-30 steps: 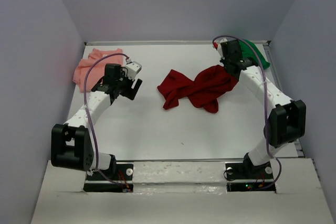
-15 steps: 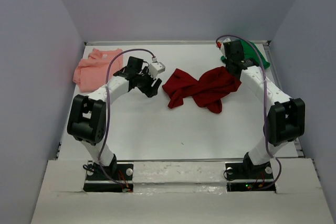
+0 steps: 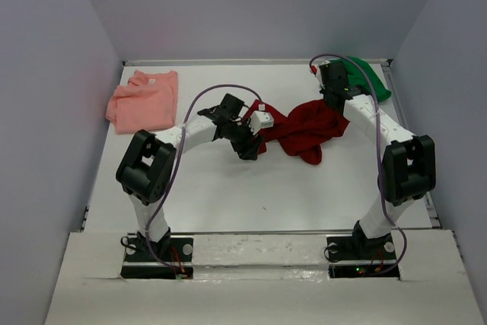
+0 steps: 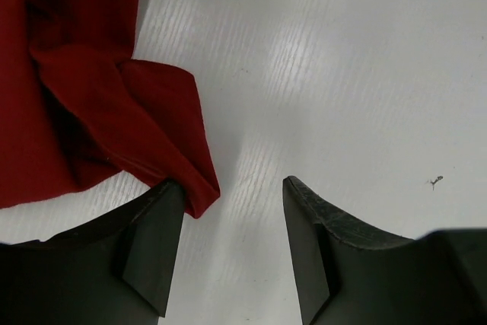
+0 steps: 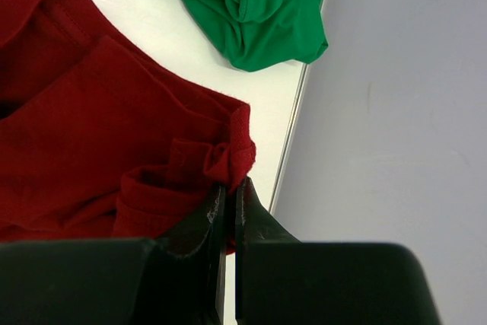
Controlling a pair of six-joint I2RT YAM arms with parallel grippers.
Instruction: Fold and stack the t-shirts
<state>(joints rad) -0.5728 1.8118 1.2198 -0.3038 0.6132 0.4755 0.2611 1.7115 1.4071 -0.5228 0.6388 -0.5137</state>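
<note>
The dark red t-shirt (image 3: 304,129) lies crumpled in the middle of the table. My left gripper (image 3: 249,147) is at its left end, low over the table. In the left wrist view the left gripper (image 4: 232,184) is open, and a folded corner of the red t-shirt (image 4: 84,104) touches the tip of its left finger (image 4: 156,241). My right gripper (image 3: 333,101) is at the shirt's right end. In the right wrist view it (image 5: 231,185) is shut on a bunched edge of the red t-shirt (image 5: 99,112). The green t-shirt (image 3: 370,78) is bunched in the far right corner, and the salmon pink t-shirt (image 3: 144,101) lies at the far left.
The green t-shirt (image 5: 255,5) lies just beyond my right gripper, against the table's metal edge (image 5: 293,135) and the grey side wall (image 5: 396,97). Grey walls close the table on three sides. Bare white table (image 3: 251,188) stretches in front of the red t-shirt.
My left arm has swung right from beside the pink t-shirt to the red t-shirt's left end, its jaws narrowing. The right gripper has kept its grip, and the red t-shirt shifted slightly right.
</note>
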